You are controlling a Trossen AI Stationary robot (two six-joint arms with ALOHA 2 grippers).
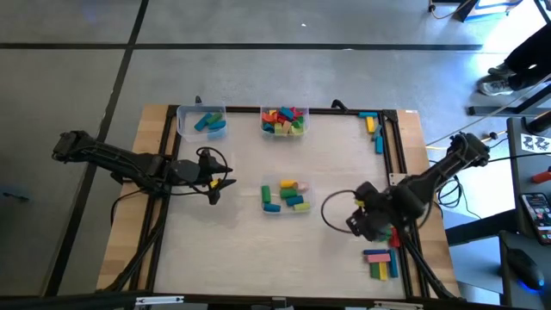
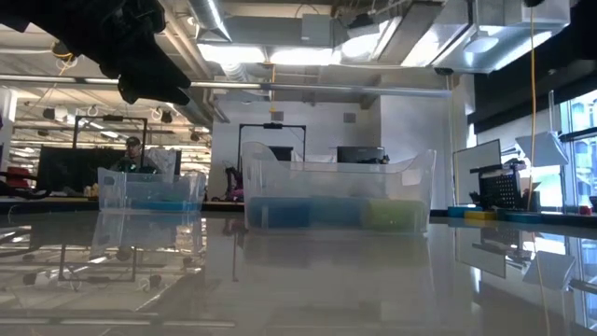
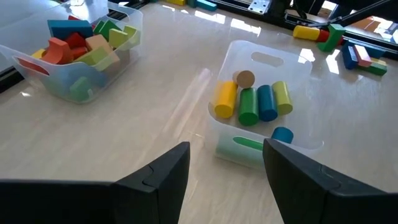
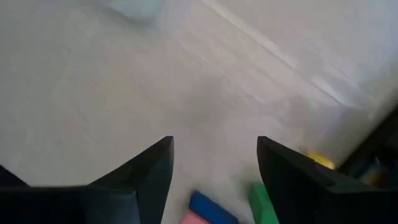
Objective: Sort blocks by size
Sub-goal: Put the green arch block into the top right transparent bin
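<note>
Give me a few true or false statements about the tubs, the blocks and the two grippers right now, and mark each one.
1. Three clear tubs stand on the table. True.
2. The middle tub is empty. False: it holds blocks, yellow, green and blue ones lying side by side.
3. The left gripper holds a block. False: it is open, with nothing between its fingers.
4. The right gripper is open near loose blocks at the table's right side. True.
5. All blocks are already in tubs. False: some still lie loose along the right edge.
</note>
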